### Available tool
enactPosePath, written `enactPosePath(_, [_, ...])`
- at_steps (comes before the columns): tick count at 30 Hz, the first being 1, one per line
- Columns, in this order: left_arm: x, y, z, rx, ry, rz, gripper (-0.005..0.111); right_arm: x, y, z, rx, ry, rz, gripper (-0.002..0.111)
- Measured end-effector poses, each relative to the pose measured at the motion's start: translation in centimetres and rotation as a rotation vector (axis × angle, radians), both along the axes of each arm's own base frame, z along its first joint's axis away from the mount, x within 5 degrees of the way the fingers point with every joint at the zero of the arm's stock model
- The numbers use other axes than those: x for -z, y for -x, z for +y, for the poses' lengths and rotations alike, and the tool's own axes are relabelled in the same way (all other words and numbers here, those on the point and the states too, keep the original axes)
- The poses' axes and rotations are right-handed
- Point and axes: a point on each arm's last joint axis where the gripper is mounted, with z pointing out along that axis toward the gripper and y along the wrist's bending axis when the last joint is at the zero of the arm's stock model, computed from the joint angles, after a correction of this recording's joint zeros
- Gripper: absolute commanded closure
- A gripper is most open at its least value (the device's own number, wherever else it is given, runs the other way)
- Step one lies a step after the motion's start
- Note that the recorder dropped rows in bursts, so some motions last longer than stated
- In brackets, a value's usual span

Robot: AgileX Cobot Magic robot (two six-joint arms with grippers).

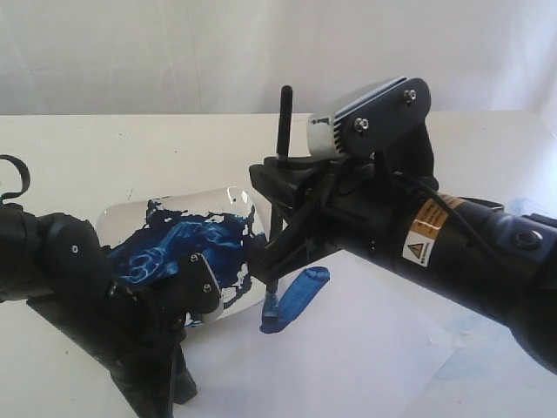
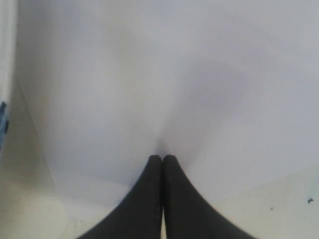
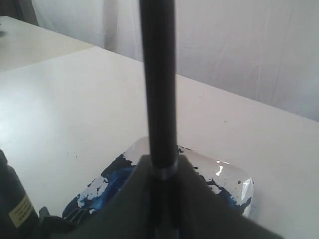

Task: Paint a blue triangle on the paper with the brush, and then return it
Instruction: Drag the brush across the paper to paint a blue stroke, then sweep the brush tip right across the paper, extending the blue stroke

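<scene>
black brush (image 1: 284, 122) upright, pinched by right gripper (image 1: 273, 251), tip on white paper (image 1: 348, 348), left gripper (image 2: 162, 158) jaws closed, empty

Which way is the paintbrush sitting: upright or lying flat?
Upright. The brush has its black handle sticking straight up out of the right end effector, which is shut on it, tip pointing down at the paper.

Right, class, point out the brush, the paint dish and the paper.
brush (image 1: 285, 122), exterior view, upper end of its black handle.
paint dish (image 1: 122, 218), exterior view, unpainted corner.
paper (image 1: 348, 348), exterior view, bare white sheet.
</scene>
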Motion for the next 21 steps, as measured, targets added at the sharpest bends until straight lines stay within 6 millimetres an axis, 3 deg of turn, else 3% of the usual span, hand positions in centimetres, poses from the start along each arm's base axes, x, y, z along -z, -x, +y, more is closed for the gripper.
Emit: enactPosePath(21, [0.0,0.0,0.0,0.0,0.0,0.0,0.107,0.54,-0.2,0.27,-0.001,0.014,0.006,0.108])
